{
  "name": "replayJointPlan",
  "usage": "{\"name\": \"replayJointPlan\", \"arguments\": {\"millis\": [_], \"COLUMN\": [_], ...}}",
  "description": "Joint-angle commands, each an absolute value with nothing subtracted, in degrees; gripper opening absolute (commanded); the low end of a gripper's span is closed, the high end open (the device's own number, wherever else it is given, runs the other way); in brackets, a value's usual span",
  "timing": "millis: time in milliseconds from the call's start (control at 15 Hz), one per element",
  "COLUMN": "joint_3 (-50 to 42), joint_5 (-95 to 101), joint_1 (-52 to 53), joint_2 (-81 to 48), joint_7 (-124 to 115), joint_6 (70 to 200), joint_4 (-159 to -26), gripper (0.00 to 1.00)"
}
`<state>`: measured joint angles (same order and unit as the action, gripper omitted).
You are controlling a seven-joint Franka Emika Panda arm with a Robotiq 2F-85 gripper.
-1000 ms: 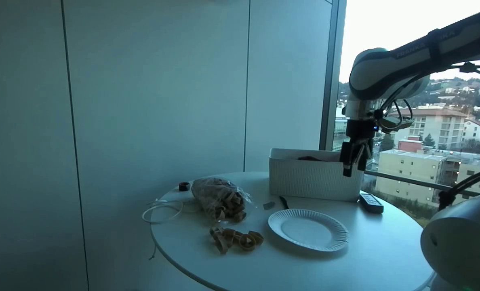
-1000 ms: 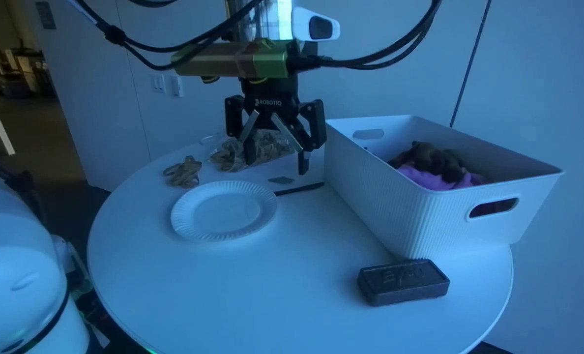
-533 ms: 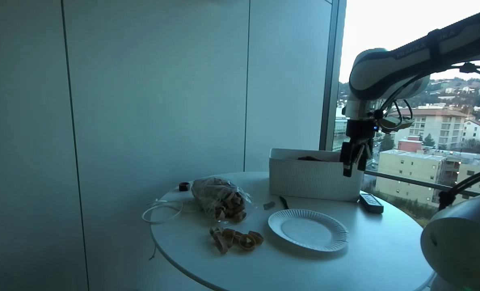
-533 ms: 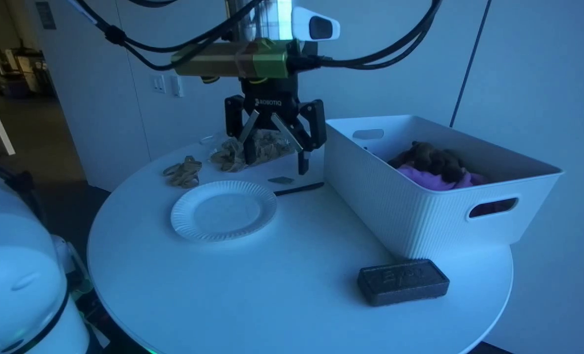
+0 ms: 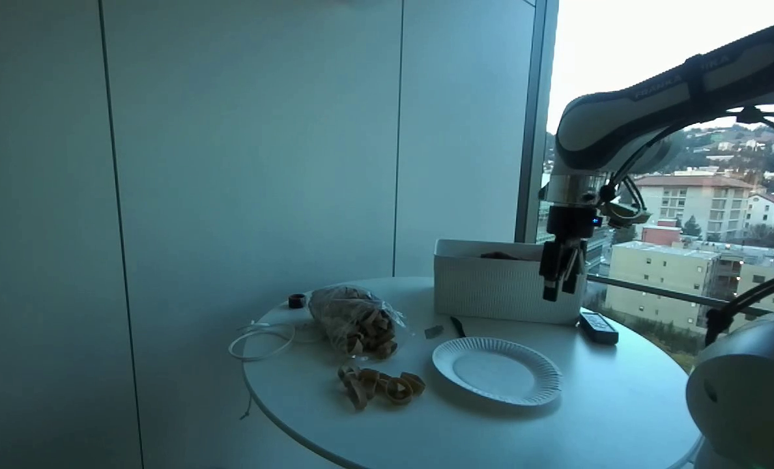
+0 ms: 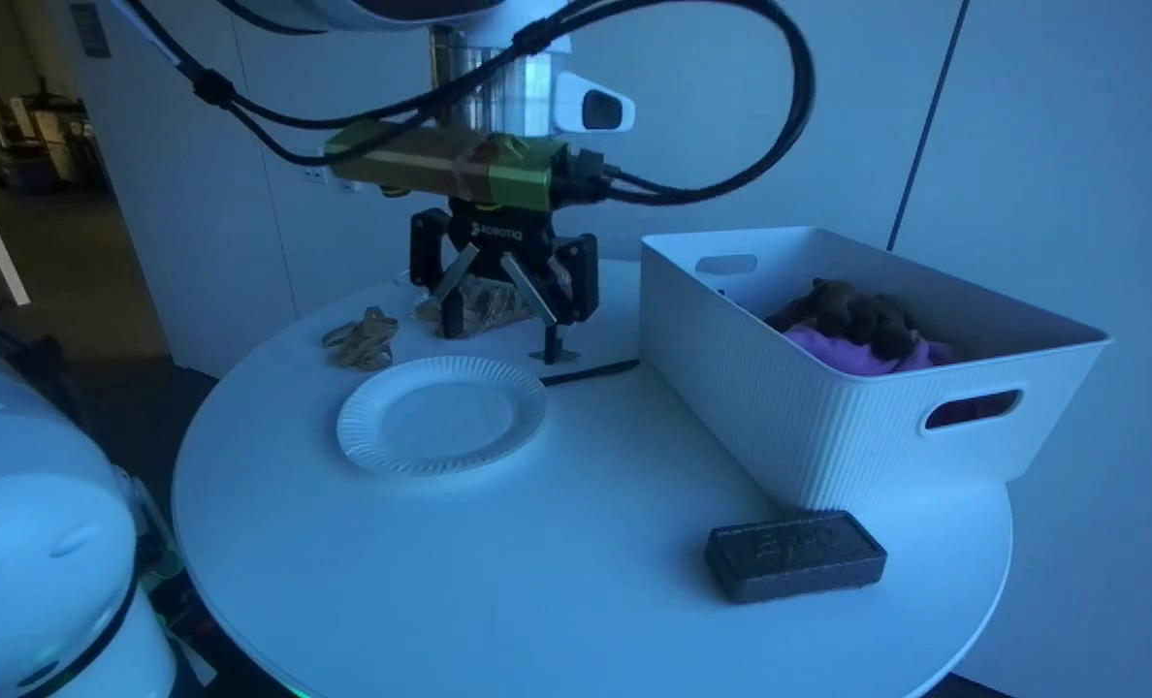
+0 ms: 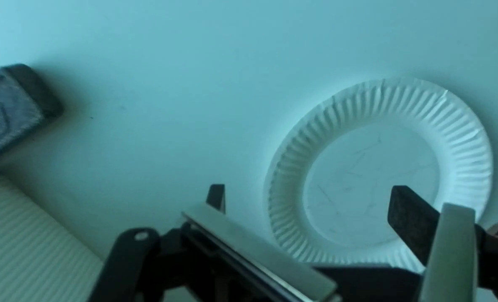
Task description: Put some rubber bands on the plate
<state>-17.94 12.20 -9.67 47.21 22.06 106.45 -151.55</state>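
Rubber bands (image 5: 358, 391) lie in a loose tan-brown clump on the table (image 5: 465, 436), low and near the centre of the frame in an exterior view, just beside the plate (image 5: 498, 371). The plate, white and fluted round the rim, rests to the right of the clump there; in the wrist view it takes up much of the right half. Over the table hangs the gripper (image 6: 501, 339), just left of the centre of the frame in an exterior view, its two fingers (image 7: 412, 222) standing wide apart. In the wrist view they show along the bottom, and the plate appears in the gap between them. Just above the clump in an exterior view, a clear plastic bag (image 5: 351, 316) holds a bigger brown bundle (image 5: 374, 332). A ribbed white box (image 6: 731, 388) stands at the right in an exterior view, with something purple (image 6: 848, 351) and something brown (image 6: 843, 308) inside; what they are I cannot tell. Below it in the frame lies a dark oblong block (image 6: 797, 557), just beside the box. A thin dark stick (image 6: 592, 372) runs from the plate's rim toward the box.
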Motion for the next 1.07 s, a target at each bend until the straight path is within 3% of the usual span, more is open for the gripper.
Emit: {"name": "replayJointPlan", "arguments": {"millis": [0, 1000], "joint_3": [-19.0, -17.9], "joint_5": [7.0, 5.5], "joint_1": [-4.5, 1.6], "joint_2": [49.9, 49.6], "joint_7": [27.8, 35.9], "joint_6": [106.3, 108.2], "joint_4": [-154.5, -157.7], "gripper": [1.0, 1.0]}}
